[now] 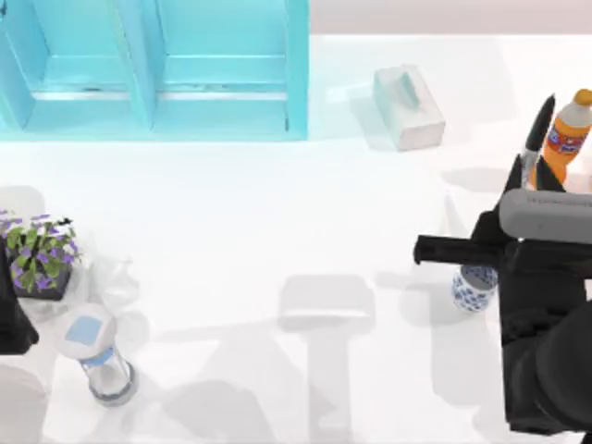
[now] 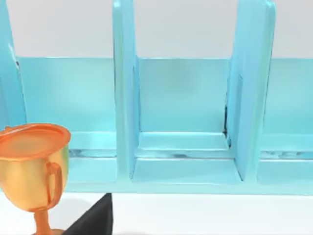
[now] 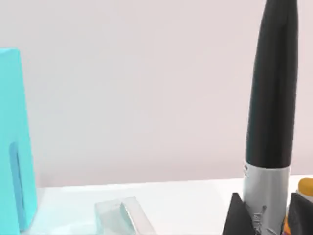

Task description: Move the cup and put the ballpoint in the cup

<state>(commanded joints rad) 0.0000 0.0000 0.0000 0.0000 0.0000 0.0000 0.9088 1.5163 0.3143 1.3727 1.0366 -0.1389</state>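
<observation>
The cup (image 1: 474,288), small and white with a blue pattern, stands on the table at the right, partly covered by my right arm. My right gripper (image 1: 534,178) is farther back than the cup, beside the orange bottle, and is shut on the ballpoint (image 1: 537,134). The ballpoint points away from the gripper, black end outward. In the right wrist view the ballpoint (image 3: 272,98) rises upright from between the gripper's (image 3: 266,218) dark fingers, its pale grey barrel clamped there. My left arm (image 1: 9,314) is parked at the table's left edge.
A cyan rack (image 1: 153,69) with open compartments fills the back left. A pale box (image 1: 408,107) lies at the back middle and an orange bottle (image 1: 566,137) at the back right. A potted plant (image 1: 41,254) and a clear jar (image 1: 99,359) stand at the left. A gold trophy (image 2: 34,166) faces the rack.
</observation>
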